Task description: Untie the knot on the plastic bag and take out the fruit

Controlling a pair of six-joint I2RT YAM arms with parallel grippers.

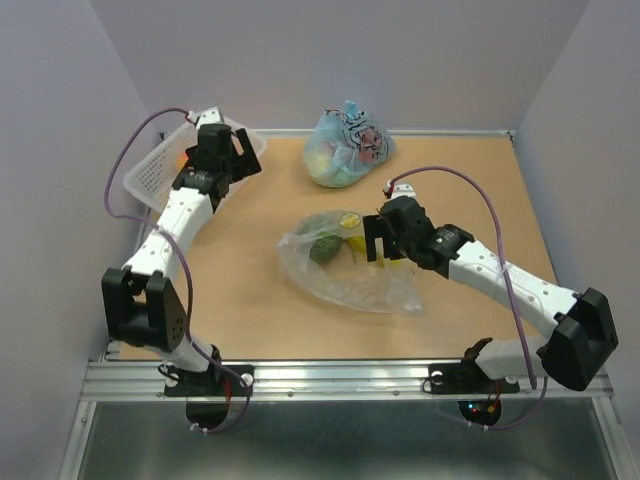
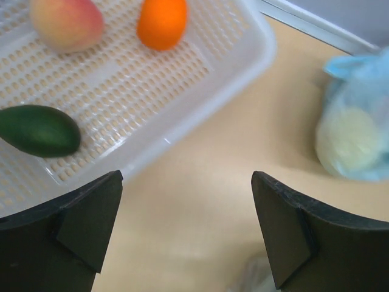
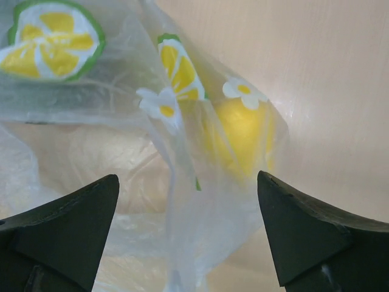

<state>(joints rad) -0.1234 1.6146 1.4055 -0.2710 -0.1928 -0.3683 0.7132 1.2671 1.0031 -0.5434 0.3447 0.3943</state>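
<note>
The see-through plastic bag [image 1: 350, 275] with lemon prints lies loose and flattened at mid-table. Through it show a dark green fruit [image 1: 325, 249] and a yellow lemon [image 1: 356, 243]. My right gripper [image 1: 373, 240] hovers at the bag's right end, open. In the right wrist view the plastic bag [image 3: 176, 182] bunches up between the spread fingers, with the lemon [image 3: 243, 134] just beyond them. My left gripper [image 1: 243, 152] is open and empty beside the white basket [image 1: 150, 178]. A peach [image 2: 67, 22], an orange [image 2: 161, 22] and a dark green fruit [image 2: 39, 131] lie in the basket [image 2: 182, 97]. The left gripper [image 2: 187, 179] holds nothing.
A knotted light-blue bag [image 1: 346, 147] with cartoon print sits at the back centre; it shows as the blue bag [image 2: 355, 128] in the left wrist view, with a pale round fruit inside. Walls close in the table on three sides.
</note>
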